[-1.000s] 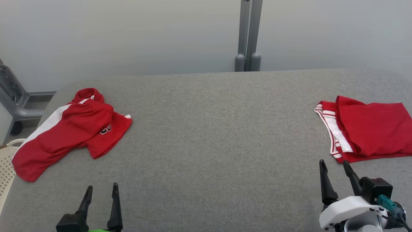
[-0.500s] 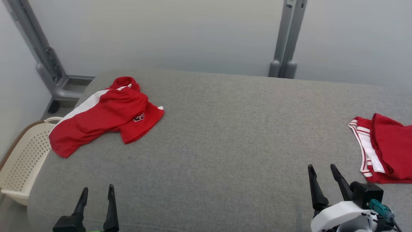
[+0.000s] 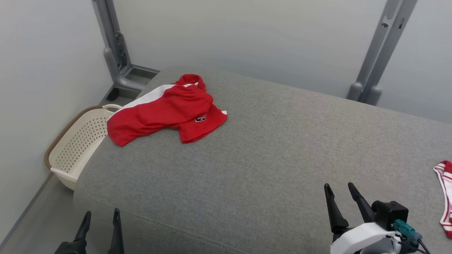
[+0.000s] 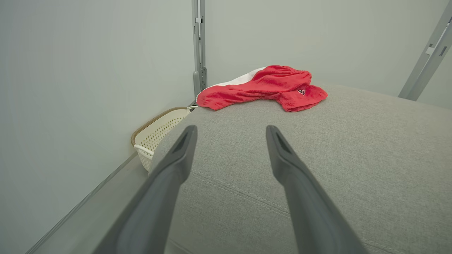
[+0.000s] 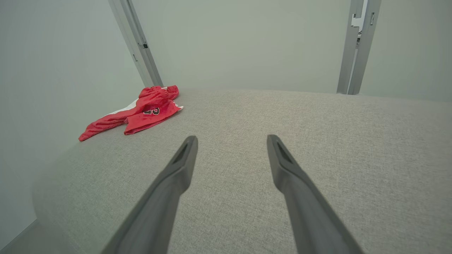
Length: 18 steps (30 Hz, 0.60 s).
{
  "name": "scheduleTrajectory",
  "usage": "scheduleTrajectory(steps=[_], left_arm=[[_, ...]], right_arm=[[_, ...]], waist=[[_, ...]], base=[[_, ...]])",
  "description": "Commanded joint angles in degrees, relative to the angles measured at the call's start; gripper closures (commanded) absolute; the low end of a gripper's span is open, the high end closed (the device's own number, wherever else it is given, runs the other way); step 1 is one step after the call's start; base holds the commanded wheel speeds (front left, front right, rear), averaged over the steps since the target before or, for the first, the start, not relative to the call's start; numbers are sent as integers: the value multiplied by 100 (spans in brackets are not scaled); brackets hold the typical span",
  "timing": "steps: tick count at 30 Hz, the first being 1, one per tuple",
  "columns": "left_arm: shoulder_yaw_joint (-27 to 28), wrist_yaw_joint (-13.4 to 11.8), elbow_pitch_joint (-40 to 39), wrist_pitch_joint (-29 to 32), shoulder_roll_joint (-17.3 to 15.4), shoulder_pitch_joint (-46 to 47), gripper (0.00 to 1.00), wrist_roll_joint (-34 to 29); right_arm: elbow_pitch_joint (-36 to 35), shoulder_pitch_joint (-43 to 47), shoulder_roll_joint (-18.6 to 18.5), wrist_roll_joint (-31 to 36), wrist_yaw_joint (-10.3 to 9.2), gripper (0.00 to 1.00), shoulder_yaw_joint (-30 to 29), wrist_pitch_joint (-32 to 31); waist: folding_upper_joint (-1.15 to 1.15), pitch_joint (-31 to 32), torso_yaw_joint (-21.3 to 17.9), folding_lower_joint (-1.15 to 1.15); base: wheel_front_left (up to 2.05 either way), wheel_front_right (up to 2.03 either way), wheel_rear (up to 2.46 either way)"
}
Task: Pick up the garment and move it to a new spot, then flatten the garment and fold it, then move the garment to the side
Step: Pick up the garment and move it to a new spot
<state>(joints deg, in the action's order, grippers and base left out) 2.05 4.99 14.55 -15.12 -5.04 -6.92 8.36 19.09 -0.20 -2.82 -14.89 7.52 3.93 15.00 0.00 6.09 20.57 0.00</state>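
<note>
Left end effector (image 3: 101, 212) and right end effector (image 3: 338, 185) gape, empty. Garment (image 3: 166, 111) lies well ahead of the left.

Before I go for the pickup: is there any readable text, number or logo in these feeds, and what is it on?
"2" plus a second digit, 3 or 5, too blurred to settle: dark, white-edged numerals on the lower flap of the crumpled red garment.
No readable text on the cream basket.
No readable text on the striped red garment at the right edge of the head view.
</note>
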Motion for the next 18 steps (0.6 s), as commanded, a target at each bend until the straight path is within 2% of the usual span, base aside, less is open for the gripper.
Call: scheduleTrajectory(steps=[1, 18], left_arm=[[9, 15, -12, -4, -50, -76, 0, -24], [-62, -39, 73, 62, -37, 15, 0, 59]], right_arm=[[3, 50, -16, -43, -7, 0, 12, 19], [24, 93, -16, 19, -7, 0, 140, 19]], waist=[[0, 50, 283, 0], [0, 14, 454, 0]], base=[[0, 0, 0], [0, 0, 0]])
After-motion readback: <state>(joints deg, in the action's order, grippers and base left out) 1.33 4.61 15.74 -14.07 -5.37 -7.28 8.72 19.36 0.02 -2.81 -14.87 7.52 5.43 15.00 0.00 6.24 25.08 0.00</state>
